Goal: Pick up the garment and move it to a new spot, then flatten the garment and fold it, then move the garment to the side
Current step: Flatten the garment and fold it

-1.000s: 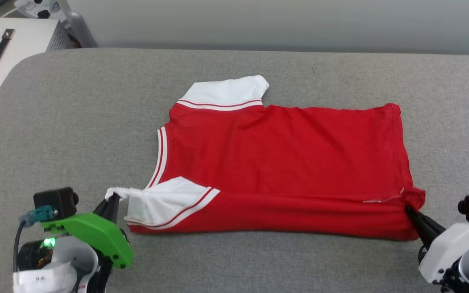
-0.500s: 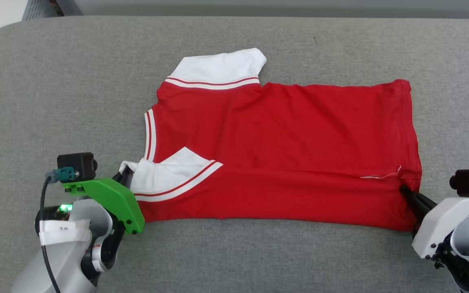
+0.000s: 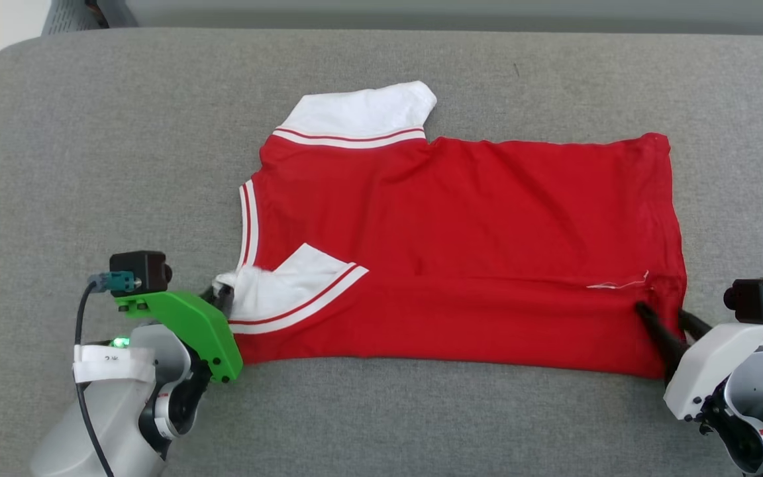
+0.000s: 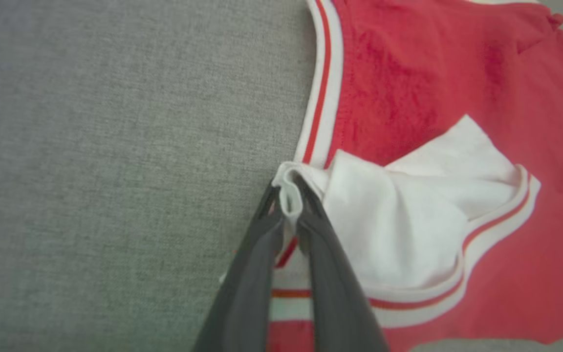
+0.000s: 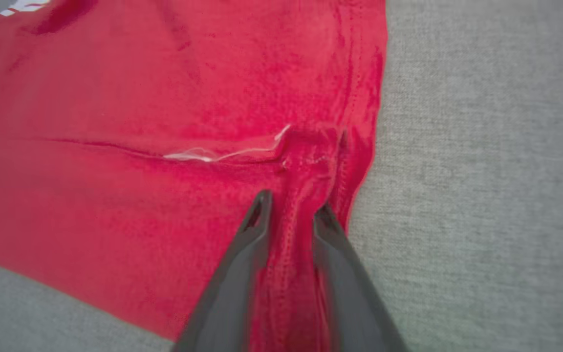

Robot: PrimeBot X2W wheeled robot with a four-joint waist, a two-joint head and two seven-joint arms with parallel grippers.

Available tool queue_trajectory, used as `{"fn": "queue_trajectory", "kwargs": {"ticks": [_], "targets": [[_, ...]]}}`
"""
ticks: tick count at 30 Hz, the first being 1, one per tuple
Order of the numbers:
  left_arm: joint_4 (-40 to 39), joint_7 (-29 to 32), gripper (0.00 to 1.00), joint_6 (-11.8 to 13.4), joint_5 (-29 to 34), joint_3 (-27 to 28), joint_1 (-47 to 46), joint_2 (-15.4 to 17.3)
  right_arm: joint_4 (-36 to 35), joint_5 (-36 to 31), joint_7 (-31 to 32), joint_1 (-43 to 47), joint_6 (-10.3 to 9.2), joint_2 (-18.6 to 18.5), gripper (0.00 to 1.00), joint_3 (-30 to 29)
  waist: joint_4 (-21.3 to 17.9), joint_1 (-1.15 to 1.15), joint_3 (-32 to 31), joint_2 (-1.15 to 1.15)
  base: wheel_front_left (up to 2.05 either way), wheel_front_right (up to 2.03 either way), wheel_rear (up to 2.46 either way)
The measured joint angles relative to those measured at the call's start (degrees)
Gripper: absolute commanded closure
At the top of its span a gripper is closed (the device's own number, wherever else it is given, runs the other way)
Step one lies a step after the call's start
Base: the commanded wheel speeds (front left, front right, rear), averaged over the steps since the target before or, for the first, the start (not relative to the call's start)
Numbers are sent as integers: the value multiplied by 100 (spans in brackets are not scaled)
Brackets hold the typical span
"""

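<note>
Jersey garment [image 3: 461, 252] lies mid-table on the grey woven surface [image 3: 90, 132], sideways: neck toward the robot's left, hem toward its right. It is mostly flat. The near long edge looks turned over onto the body, with a crease running along it and the near sleeve [image 3: 289, 288] lying on top of the red. So pickup, reposition and flattening look done, and the first lengthwise fold looks laid. Likely left: far-side fold, with the far sleeve [image 3: 361, 109] sticking out past the body, then a crosswise fold, then the move to the side.

Left gripper [image 4: 289, 195] has its fingers close together, pinching a small white fold at the near sleeve's edge, low on the surface. Right gripper [image 5: 293, 203] has its fingers parted at the near hem corner. A raised ridge of red cloth runs between them, and it reads as loose, not clamped.

Materials: soft, thin red knit with a matte face, faint wrinkles and a stitched hem. The sleeves are white with red-and-white stripe bands, and the neck trim [image 3: 248, 225] has the same stripes. The side facing up is plain. A loose white thread [image 3: 613, 286] lies along the crease near the hem. The surface is a coarse grey weave with rounded corners and looks padded. The gripper fingers are long, dark and tapered.
</note>
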Motion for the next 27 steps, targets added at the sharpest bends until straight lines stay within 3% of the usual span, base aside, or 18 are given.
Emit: {"fn": "queue_trajectory", "kwargs": {"ticks": [7, 16, 19, 27], "targets": [[-172, -211, 0, 240, 0, 186, 35, 80, -136, -183, -745, 12, -3, 231, 0, -244, -3, 0, -263, 0, 0, 0, 0], [-748, -37, 0, 509, -63, 399, 298, 536, -582, -810, -1144, 273, -3, 626, 0, -536, -61, 0, -607, 0, 0, 0, 0], [-1154, 460, 0, 378, -410, 407, 422, 723, -769, -945, -1068, 468, -3, 756, 0, -648, -83, 0, -703, 0, 0, 0, 0], [-1972, 1967, 0, 386, -672, 40, 597, 1448, -1202, -1129, -869, 776, -3, 1040, 0, -855, -194, 0, -756, 0, 0, 0, 0]]}}
